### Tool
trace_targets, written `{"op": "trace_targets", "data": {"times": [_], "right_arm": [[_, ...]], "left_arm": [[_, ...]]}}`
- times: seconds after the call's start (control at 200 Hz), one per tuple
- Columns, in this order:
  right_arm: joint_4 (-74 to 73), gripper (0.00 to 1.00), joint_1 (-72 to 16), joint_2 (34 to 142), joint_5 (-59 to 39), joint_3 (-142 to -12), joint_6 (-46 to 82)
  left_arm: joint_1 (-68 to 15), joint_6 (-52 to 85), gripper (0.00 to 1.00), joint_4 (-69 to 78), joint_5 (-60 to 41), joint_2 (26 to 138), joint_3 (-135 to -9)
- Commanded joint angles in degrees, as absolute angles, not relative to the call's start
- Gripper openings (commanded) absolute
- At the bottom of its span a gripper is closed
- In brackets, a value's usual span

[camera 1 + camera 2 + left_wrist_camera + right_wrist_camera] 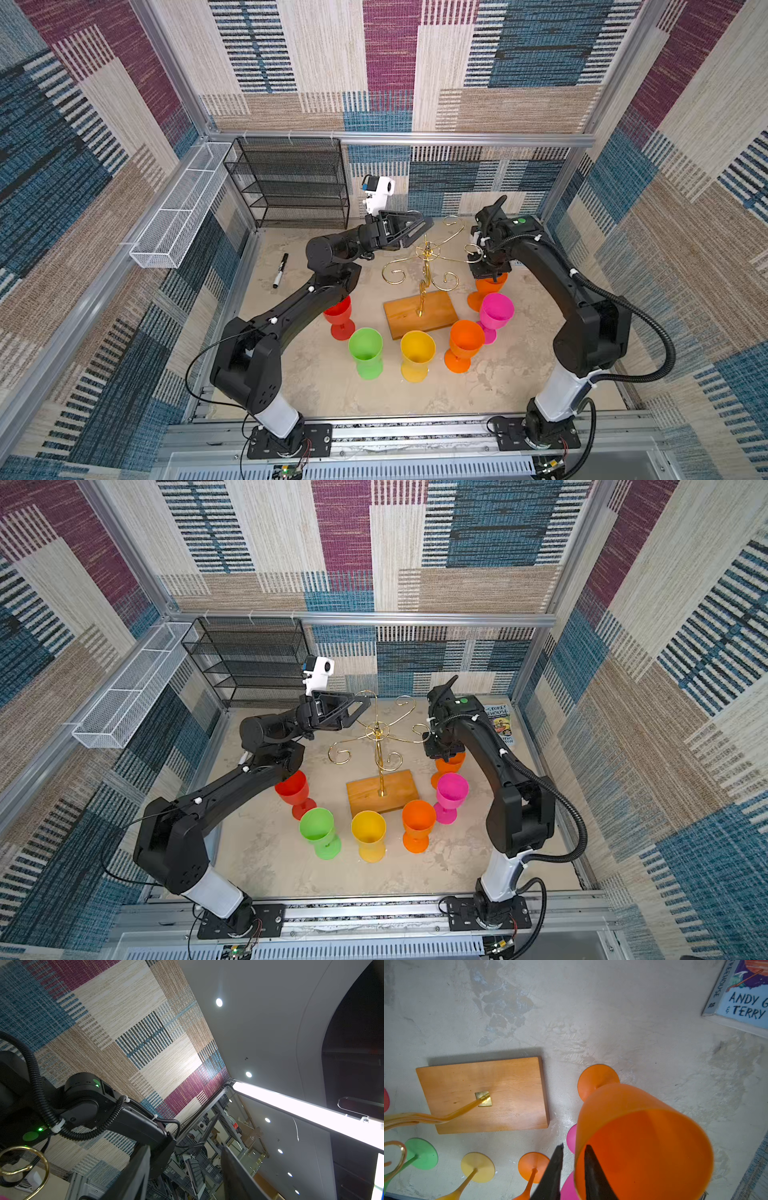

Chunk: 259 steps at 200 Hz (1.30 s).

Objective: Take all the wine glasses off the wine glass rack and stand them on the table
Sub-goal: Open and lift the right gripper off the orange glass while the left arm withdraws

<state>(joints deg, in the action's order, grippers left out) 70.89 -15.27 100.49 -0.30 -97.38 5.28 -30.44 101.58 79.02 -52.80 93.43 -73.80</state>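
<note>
The wine glass rack [428, 251] [377, 729] is a gold wire tree on a wooden base [483, 1093], and its curled arms are bare. An orange wine glass [490, 284] [643, 1136] stands upright on the table to the right of the base. My right gripper [487, 268] [574, 1146] hangs over its rim, one finger inside the cup and one outside. The outer finger stands clear of the wall, so the jaws are open. My left gripper [419, 226] [187, 1167] is open and empty, well above the rack's top at its back left.
Red [338, 316], green [365, 351], yellow [417, 353], orange [463, 345] and pink [494, 313] glasses stand around the base's front. A marker [280, 270] lies at the left and a book [500, 723] at the back right. A black mesh shelf [291, 183] and a white mesh basket [178, 208] line the back left.
</note>
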Motion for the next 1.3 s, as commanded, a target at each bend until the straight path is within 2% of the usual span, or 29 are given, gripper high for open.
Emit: {"op": "trace_targets", "data": {"times": [0.0,0.22,0.361,0.431,0.541,0.666,0.721,0.766,0.856,0.946,1.072,1.187,1.237,1.272,1.292], "right_arm": [[67.33,0.24,-15.21,98.23,-0.18,-98.64,5.18],[62.51,0.26,-14.75,91.25,1.52,-98.82,6.95],[58.51,0.28,-12.58,84.76,5.77,-96.06,9.16],[53.8,0.33,-10.7,79.58,7.29,-92.23,10.19],[42.83,0.43,-8.3,70.03,10.12,-82.79,11.03],[26.87,0.53,-8.08,58.33,15.38,-69.52,10.51],[20.81,0.6,-7.93,54.16,17.77,-64.19,10.4],[16.62,0.62,-7.91,51.56,19.69,-60.35,10.25],[9.04,0.63,-7.82,48.33,22.85,-53.98,9.34],[2.63,0.64,-7.79,46.96,25.45,-48.73,8.54],[-5.53,0.66,-7.82,46.81,27.1,-42.57,7.78],[-10.19,0.68,-7.82,49.1,28.86,-39.06,6.96],[-11.91,0.69,-7.78,50.24,29.35,-37.7,6.62],[-12.83,0.69,-7.77,50.91,29.44,-37.01,6.5],[-13.29,0.69,-7.75,51.2,29.44,-36.51,6.42]], "left_arm": [[-30.41,100.22,0.58,80.77,-53.41,93.66,-74.59],[-29.23,98.7,0.61,80.4,-54.07,93.71,-75.45],[-24.86,94.5,0.63,75.07,-54.04,92.11,-74.39],[-21.86,91.0,0.64,70.77,-54.21,90.09,-73.7],[-16.42,81.77,0.66,59.15,-55.16,85.27,-73.32],[-10.47,58.94,0.68,29.2,-52.01,77.16,-73.91],[-9.46,45.17,0.69,11.85,-45.07,73.42,-75.42],[-9.54,33.48,0.71,0.1,-35.92,70.84,-76.5],[-9.35,22.1,0.73,-7.46,-19.25,67.32,-73.48],[-9.14,15.85,0.75,-6.27,-7.95,64.68,-67.61],[-9.09,8.06,0.77,3.44,6.71,63.44,-56.14],[-8.88,1.72,0.79,12.52,14.84,65.77,-47.54],[-8.71,-0.11,0.83,14.67,16.12,67.48,-45.13],[-8.62,-1.41,0.93,16.04,16.91,68.79,-43.78],[-8.61,-1.89,0.96,16.63,17.38,69.44,-43.19]]}}
